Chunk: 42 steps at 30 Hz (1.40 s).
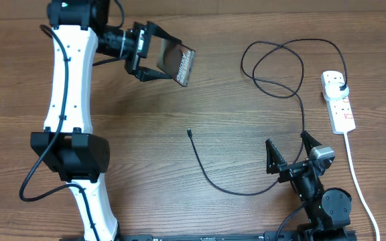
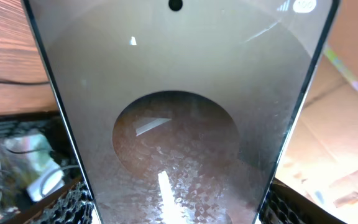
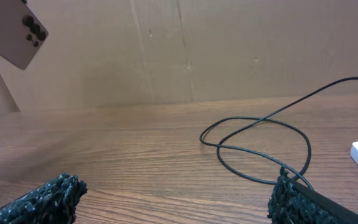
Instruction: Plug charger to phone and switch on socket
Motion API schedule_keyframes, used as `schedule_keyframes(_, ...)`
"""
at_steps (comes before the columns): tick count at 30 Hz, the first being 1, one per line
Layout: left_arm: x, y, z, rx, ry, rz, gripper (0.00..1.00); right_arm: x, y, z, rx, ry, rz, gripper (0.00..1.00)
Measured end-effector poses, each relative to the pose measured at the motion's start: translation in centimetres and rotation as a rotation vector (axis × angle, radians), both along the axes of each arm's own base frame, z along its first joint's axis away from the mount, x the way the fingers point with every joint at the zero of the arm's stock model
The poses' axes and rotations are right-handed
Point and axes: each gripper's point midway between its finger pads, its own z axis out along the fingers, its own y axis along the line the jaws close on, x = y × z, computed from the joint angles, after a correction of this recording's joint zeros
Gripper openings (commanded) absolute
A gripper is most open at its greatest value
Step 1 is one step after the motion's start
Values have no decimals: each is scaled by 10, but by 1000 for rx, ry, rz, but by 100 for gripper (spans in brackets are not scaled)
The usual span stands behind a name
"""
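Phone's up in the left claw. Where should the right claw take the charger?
Take the charger just behind its tip, right claw coming from above, straddling it. That end lies flat and free on the table; the other is plugged into the socket.

Bright, even light from above falls on the counter (image 1: 213,120), leaving only soft, faint shadows. The phone (image 2: 179,93), close to the left wrist camera, shows white glare streaks on its glossy face; the background beside it is blurred.
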Motion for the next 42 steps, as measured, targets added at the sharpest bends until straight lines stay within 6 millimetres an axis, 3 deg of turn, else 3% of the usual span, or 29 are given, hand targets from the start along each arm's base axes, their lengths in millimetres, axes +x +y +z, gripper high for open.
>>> schedule_keyframes(5, -4, -4, -19, 128, -11, -24, 14, 0, 0, 0, 0, 0, 0, 100)
schedule_keyframes(16, 3, 28, -53, 405, -46, -4, 13, 0, 0, 0, -1, -1, 0, 100)
schedule_keyframes(21, 5, 38, -61, 482, -87, -27, 13, 0, 0, 0, 0, 0, 0, 100)
schedule_keyframes(28, 7, 53, -73, 610, -118, -43, 20, 0, 0, 0, 0, 0, 0, 100)
schedule_keyframes(42, 3, 45, -79, 694, -153, -100, 19, 0, 0, 2, 1, -9, 0, 100)
